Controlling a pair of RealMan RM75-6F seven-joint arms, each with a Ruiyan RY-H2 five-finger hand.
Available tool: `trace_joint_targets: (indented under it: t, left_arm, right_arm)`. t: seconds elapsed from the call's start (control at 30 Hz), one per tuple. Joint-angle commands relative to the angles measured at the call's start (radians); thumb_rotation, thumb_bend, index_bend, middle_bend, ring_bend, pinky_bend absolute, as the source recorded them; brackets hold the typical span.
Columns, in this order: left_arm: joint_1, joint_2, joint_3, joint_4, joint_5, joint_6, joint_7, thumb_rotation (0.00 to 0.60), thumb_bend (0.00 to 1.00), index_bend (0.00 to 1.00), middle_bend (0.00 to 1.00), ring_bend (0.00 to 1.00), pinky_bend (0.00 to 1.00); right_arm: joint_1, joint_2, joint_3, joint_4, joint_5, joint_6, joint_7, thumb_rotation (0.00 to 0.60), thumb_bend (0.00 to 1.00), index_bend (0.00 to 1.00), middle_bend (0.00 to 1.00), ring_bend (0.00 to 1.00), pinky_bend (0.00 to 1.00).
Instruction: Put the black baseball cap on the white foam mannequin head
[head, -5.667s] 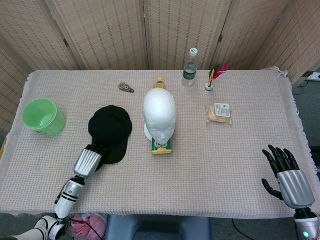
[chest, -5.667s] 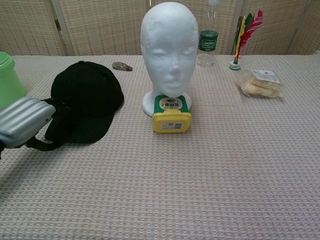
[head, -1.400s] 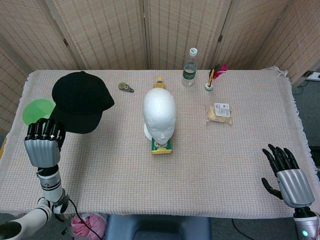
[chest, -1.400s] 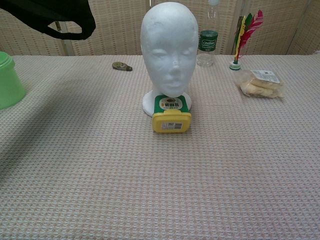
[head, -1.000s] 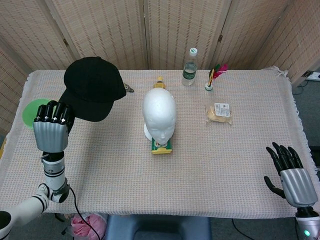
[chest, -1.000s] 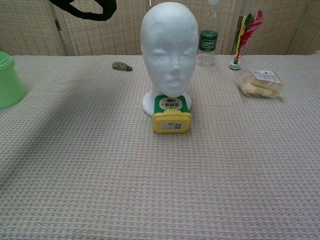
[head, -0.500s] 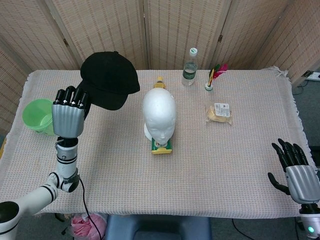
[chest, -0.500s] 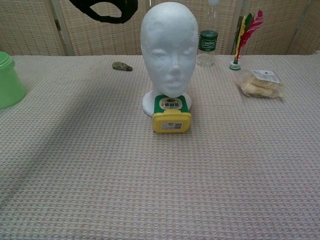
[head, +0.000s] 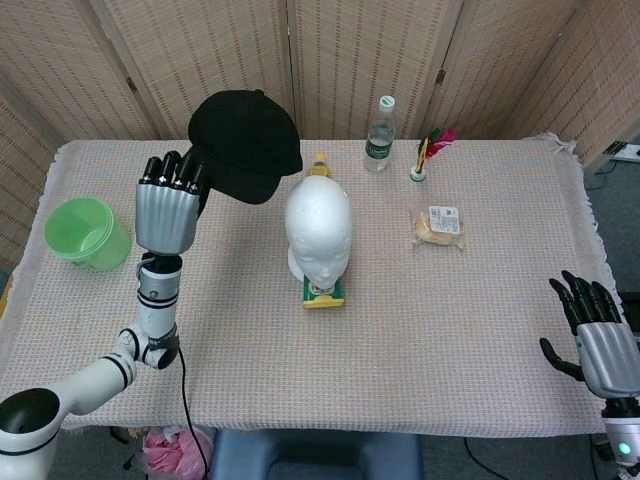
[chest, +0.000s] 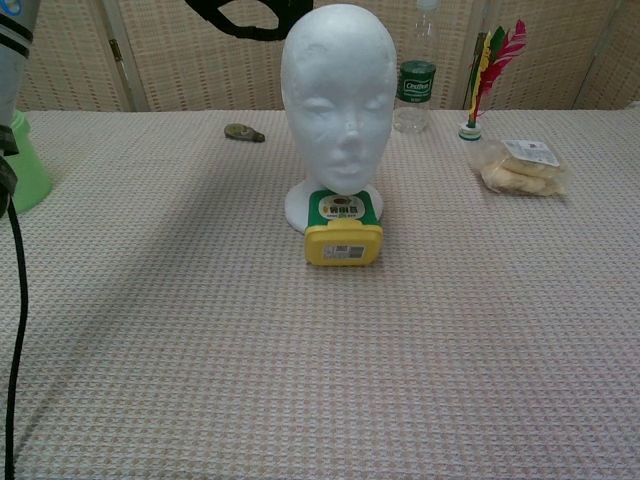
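My left hand (head: 167, 205) is raised high above the table and grips the black baseball cap (head: 245, 144) by its brim. The cap hangs in the air just left of and slightly behind the white foam mannequin head (head: 319, 228), apart from it. In the chest view only the cap's rear strap (chest: 245, 17) shows at the top edge, beside the mannequin head (chest: 338, 95), and the left forearm (chest: 12, 60) crosses the left edge. My right hand (head: 598, 338) hovers open at the table's near right corner, fingers spread, holding nothing.
A yellow and green box (head: 323, 292) lies in front of the head's base. A green cup (head: 86, 233) stands at the left. A water bottle (head: 379, 134), a feather shuttlecock (head: 427, 155), a bagged snack (head: 438, 224) and a small tape measure (chest: 243, 132) sit toward the back.
My left hand lifted the cap off the table and has carried it up and rightward toward the mannequin head. The right hand has drifted slightly right and nearer the table edge.
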Motion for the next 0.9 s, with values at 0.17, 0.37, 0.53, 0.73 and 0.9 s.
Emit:
trace_joint_targets:
  t: [0.17, 0.37, 0.53, 0.73, 0.9]
  left_arm:
    - [-0.050, -0.042, 0.005, -0.015, -0.007, -0.040, 0.094, 0.600, 0.40, 0.61, 0.62, 0.50, 0.64]
    - [-0.096, -0.079, 0.009, -0.011, -0.007, -0.079, 0.149, 0.600, 0.39, 0.60, 0.62, 0.50, 0.64]
    - [-0.132, -0.098, -0.002, -0.033, -0.010, -0.091, 0.194, 0.600, 0.39, 0.60, 0.62, 0.50, 0.64]
    - [-0.148, -0.104, -0.010, -0.123, -0.035, -0.121, 0.300, 0.600, 0.39, 0.60, 0.62, 0.50, 0.64]
    - [-0.150, -0.082, -0.017, -0.240, -0.031, -0.111, 0.409, 0.600, 0.39, 0.60, 0.62, 0.50, 0.64]
  right_arm:
    - [0.001, 0.010, -0.003, 0.002, -0.007, -0.001, 0.023, 0.600, 0.27, 0.00, 0.00, 0.00, 0.00]
    - [0.007, 0.020, -0.004, 0.007, 0.007, -0.021, 0.044, 0.600, 0.27, 0.00, 0.00, 0.00, 0.00]
    - [0.003, 0.028, -0.008, 0.007, -0.006, -0.011, 0.064, 0.600, 0.27, 0.00, 0.00, 0.00, 0.00]
    - [0.012, 0.029, -0.011, 0.010, -0.004, -0.032, 0.071, 0.600, 0.27, 0.00, 0.00, 0.00, 0.00]
    - [0.021, 0.028, -0.013, 0.011, 0.000, -0.052, 0.068, 0.600, 0.27, 0.00, 0.00, 0.00, 0.00]
